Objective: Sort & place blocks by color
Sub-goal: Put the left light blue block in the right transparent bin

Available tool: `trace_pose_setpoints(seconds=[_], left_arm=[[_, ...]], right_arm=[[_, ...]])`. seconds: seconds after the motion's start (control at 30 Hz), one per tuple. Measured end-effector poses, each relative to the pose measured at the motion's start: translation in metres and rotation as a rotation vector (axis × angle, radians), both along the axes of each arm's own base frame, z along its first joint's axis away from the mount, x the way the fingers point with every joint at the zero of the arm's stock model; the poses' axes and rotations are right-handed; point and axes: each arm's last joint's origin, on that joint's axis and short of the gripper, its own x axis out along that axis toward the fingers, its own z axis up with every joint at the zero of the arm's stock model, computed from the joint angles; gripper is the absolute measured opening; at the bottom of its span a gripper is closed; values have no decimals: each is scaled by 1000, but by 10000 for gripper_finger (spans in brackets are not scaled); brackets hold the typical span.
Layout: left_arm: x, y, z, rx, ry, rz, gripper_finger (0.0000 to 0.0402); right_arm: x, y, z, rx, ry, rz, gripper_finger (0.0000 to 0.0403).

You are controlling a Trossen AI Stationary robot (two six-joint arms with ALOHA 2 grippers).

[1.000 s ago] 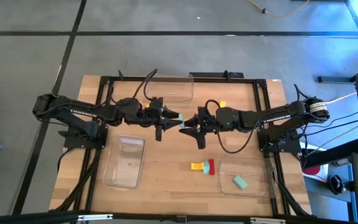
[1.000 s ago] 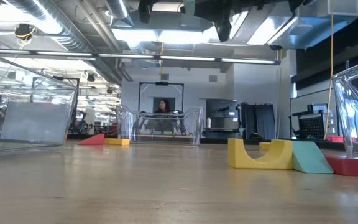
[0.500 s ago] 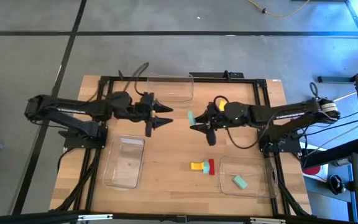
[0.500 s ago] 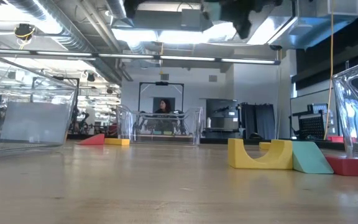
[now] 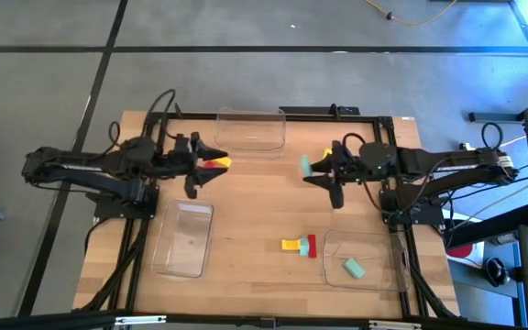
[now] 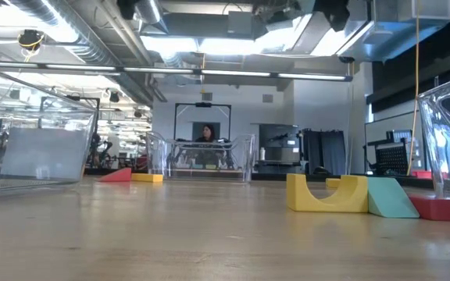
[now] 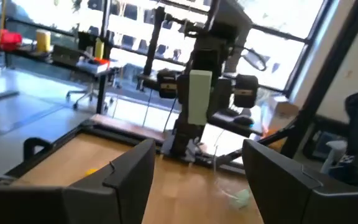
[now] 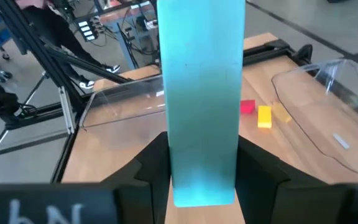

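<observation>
A teal bar (image 8: 204, 93) is held in my right gripper (image 5: 310, 171), above the table's far right part. My left gripper (image 7: 199, 152) hangs open and empty above the far left part, over a red block (image 5: 211, 166) and a yellow block (image 5: 222, 163) lying on the wood. The left wrist view shows the teal bar (image 7: 199, 96) across the table. Near the front, a yellow arch (image 6: 326, 193), a teal wedge (image 6: 393, 197) and a red block (image 6: 440, 208) rest side by side on the table. Another teal block (image 5: 354, 268) lies in the right tray. My right gripper pinches the teal bar between its two fingers (image 8: 157, 162), on the two long sides near one end (image 8: 204, 180). The fingers come about level from the table's right side and point toward its left. The bar is lifted clear of the table, its free end sticking out beyond the fingertips.
Three clear trays stand on the wooden table: one at the far edge (image 5: 250, 128), one near left (image 5: 183, 236), one near right (image 5: 379, 247). A yellow block (image 5: 328, 154) lies behind my right gripper. Bare wood lies between the two arms.
A second ago both grippers met tip to tip over the table's middle with the teal bar between them. My left gripper has let go and drawn back toward the left edge. My right gripper has drawn back toward the right edge, carrying the bar clear of the table.
</observation>
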Motion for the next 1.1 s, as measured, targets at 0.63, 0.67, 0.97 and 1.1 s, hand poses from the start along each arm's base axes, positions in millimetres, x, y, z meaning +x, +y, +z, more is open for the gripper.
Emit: trace_pose_setpoints(seconds=[0.63,0.67,0.97,1.1], left_arm=[[-4,0,1,8,-29,2,231],[-4,0,1,8,-29,2,231],[-4,0,1,8,-28,2,231],[-4,0,1,8,-28,2,231]], right_arm=[[-2,0,5,57,-45,5,135],[-2,0,5,57,-47,5,135],[-2,0,5,60,-47,4,135],[-2,0,5,61,-47,4,135]])
